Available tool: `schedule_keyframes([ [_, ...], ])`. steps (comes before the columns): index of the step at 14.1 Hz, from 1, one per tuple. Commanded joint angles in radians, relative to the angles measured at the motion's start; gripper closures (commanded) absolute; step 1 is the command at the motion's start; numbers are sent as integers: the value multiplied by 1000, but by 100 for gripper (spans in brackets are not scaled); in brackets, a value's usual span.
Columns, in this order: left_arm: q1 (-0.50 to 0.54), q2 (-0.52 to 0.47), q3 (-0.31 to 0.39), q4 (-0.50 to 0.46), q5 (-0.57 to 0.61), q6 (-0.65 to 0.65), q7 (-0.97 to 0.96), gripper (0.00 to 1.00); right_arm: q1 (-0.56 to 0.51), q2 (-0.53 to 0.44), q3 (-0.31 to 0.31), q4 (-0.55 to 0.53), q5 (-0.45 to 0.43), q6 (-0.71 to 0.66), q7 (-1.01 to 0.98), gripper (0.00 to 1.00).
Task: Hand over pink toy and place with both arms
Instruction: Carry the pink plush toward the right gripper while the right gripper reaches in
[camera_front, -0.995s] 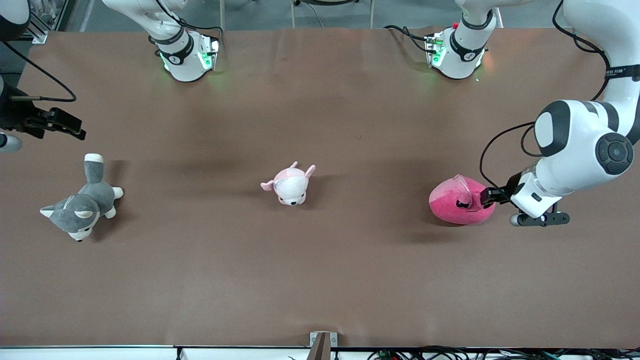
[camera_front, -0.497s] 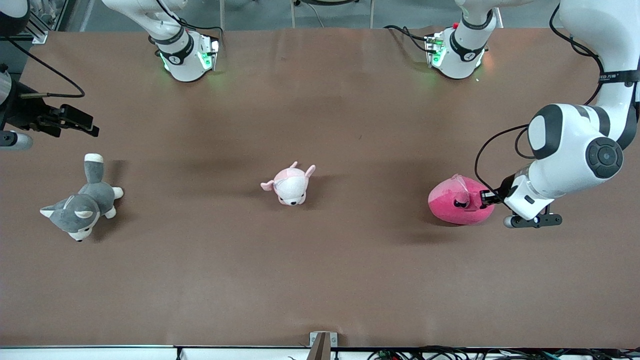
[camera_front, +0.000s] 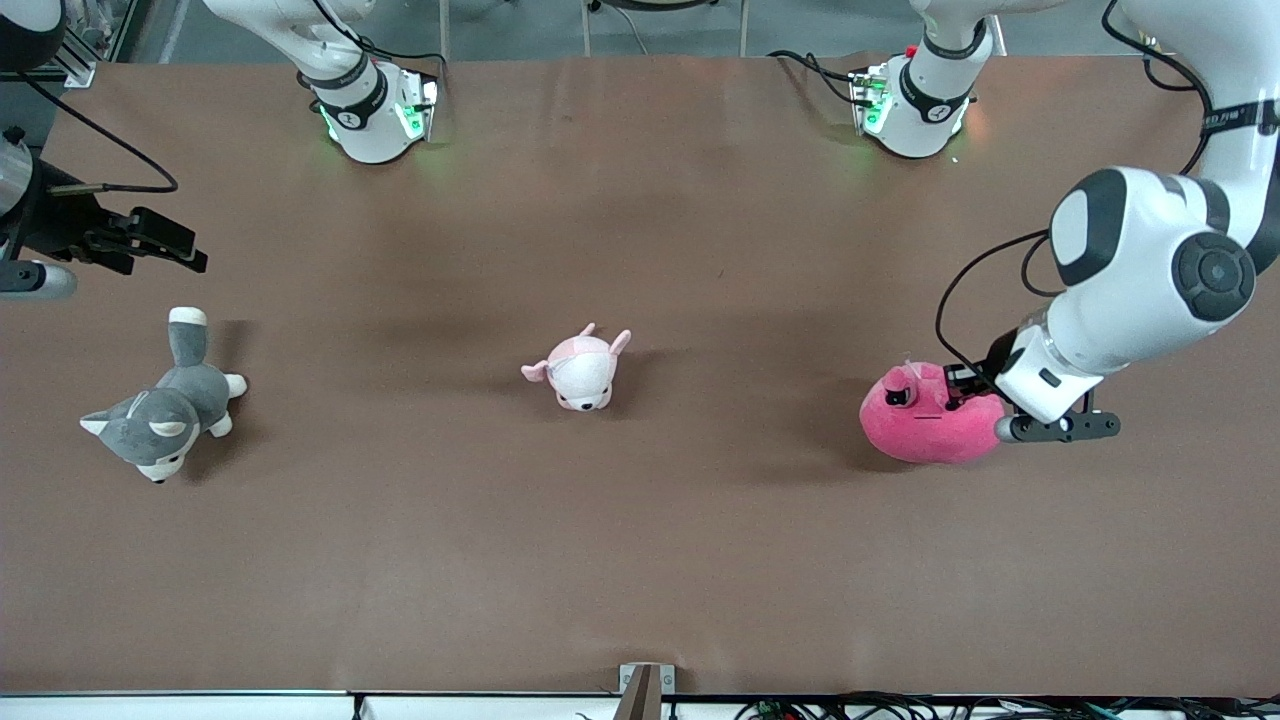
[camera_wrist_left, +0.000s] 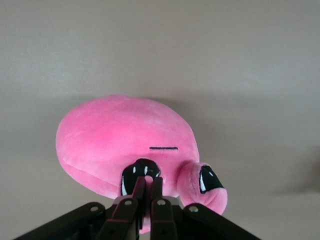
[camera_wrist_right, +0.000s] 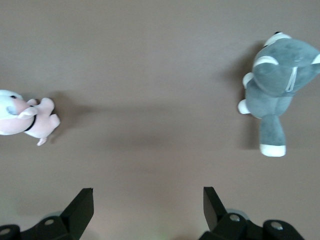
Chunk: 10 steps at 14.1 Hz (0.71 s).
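While clenched on the pink toy (camera_front: 925, 428), left tool (camera_front: 962, 392); right tool (camera_front: 170, 243) spread wide above table (camera_front: 640, 560).

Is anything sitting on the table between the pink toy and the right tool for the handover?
Yes. The left tool is shut on the pink toy at the left arm's end. The small pale pink plush lies mid-table, between it and the open right tool, which hangs above the grey husky plush. A lifted handover should pass over it.
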Motion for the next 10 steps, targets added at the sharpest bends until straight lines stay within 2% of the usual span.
schedule_keyframes([
  [1, 2, -12, -57, 85, -13, -98, -88, 100, 7, -4, -5, 5, 78, -28, 11, 15],
  [2, 1, -11, -83, 108, -13, -107, -133, 100, 7, -4, -5, 7, 102, -38, 11, 19],
  [5, -1, -3, -183, 165, -45, -109, -269, 100, 21, -4, -5, 5, 194, -42, 12, 21],
  [6, -7, 1, -197, 187, -81, -109, -309, 100, 38, -4, -5, 7, 205, -42, 38, 22],
  [8, -20, 4, -230, 228, -140, -107, -386, 100, 65, -4, -5, 7, 233, -41, 116, 32],
  [10, -59, 27, -253, 269, -178, -107, -403, 100, 72, -3, -5, 7, 254, -39, 159, 36],
])
